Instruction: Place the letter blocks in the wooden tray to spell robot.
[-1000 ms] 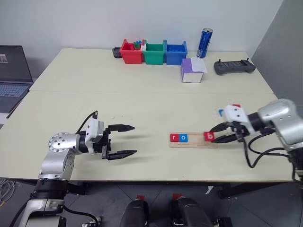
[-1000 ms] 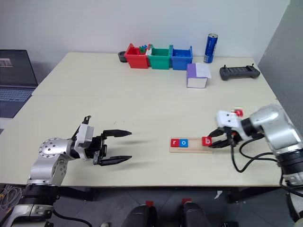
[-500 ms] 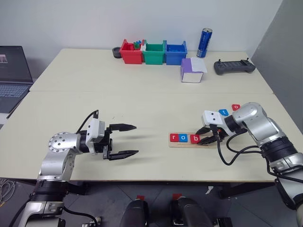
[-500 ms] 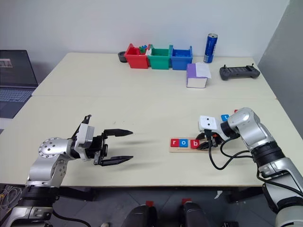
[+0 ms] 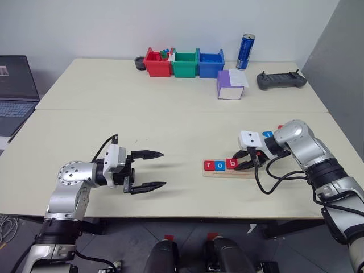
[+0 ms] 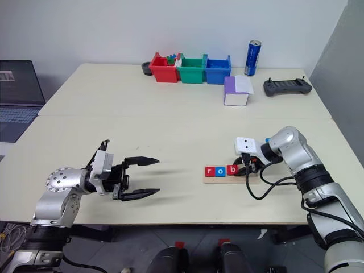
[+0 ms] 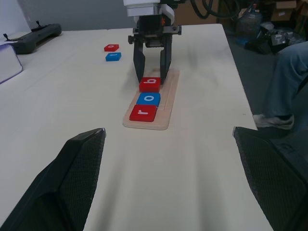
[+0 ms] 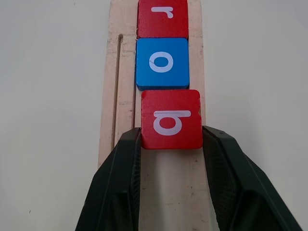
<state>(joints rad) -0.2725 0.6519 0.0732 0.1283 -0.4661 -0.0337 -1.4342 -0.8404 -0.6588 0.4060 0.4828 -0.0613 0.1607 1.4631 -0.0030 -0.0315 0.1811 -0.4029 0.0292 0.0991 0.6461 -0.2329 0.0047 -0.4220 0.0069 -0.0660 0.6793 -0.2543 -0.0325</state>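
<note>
Tile "b" (image 8: 171,119), red with a white letter, sits clamped between the two black fingers of my right hand (image 8: 171,144), low over the wooden tray (image 8: 123,96) and tucked just after the blue "o" tile (image 8: 162,63). The red "r" tile (image 8: 162,17) comes first, touching the "o". So three slots are taken and, as I judge it, the "b" only needs releasing.

These tiles look like small, rigid, flat wooden squares, so I expect them to be light and stiff, with no give and little risk of damage. Being thin, they are best taken by two opposite side edges, as the fingers do here, with the letter face up. Their painted faces could be slick, so I would keep the pinch square on the edges.

The tray's long axis runs across the desk (image 5: 170,114) in front of me, from my left to my right, and the word reads along it from the "r" end. The "b" sits slightly askew against the "o", its near corner a touch off the row line.

Two more tiles, one red (image 7: 111,47) and one blue (image 7: 113,57), lie flat on the desk beyond the tray, near my right arm.

My left hand (image 5: 149,169) hovers over the desk well to the left, fingers spread and empty.
</note>
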